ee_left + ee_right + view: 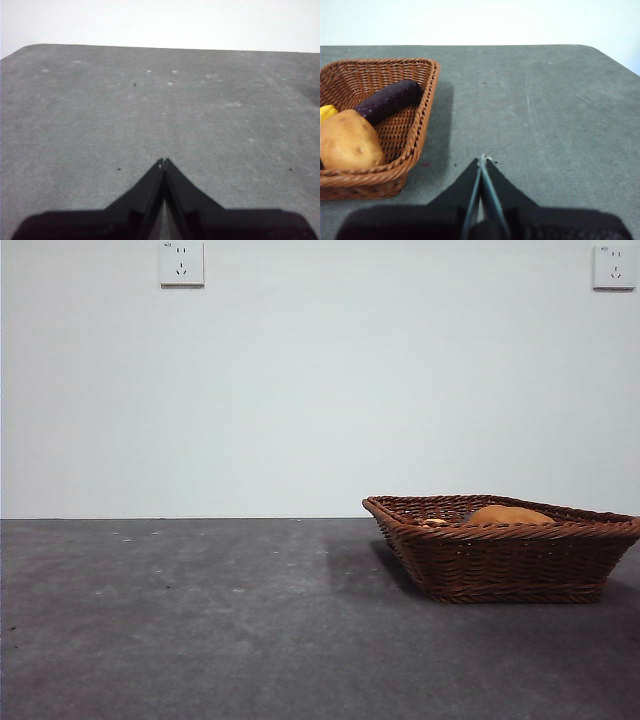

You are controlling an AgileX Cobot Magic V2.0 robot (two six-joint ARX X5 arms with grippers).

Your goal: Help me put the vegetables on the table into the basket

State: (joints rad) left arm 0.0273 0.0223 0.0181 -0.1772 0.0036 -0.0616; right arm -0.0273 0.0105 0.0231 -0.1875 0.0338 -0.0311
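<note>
Right tool [482,161] closed beside basket [415,145].

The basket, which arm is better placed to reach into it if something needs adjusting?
Right. Its tool sits shut just beside the basket; the left tool faces only bare table.

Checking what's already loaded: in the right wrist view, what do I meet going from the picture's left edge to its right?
Yellow corn cob tip → orange-brown potato-like lump → dark purple eggplant → brown woven wicker basket's side wall → shut black right tool, over bare grey table.
</note>
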